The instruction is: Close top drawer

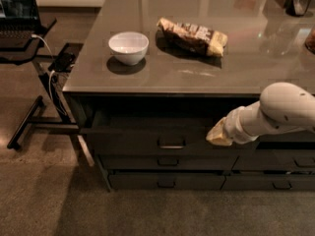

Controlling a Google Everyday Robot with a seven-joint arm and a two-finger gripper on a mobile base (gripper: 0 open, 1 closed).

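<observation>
A dark desk [206, 73] carries a white bowl [128, 46] and a snack bag [193, 35]. Just under its top, the top drawer [128, 141] stands pulled partly out. The robot's pale pincer [219, 134] reaches in from the right and rests against the right end of the drawer's front, right of the central handle [171, 144]; it is clenched.
</observation>
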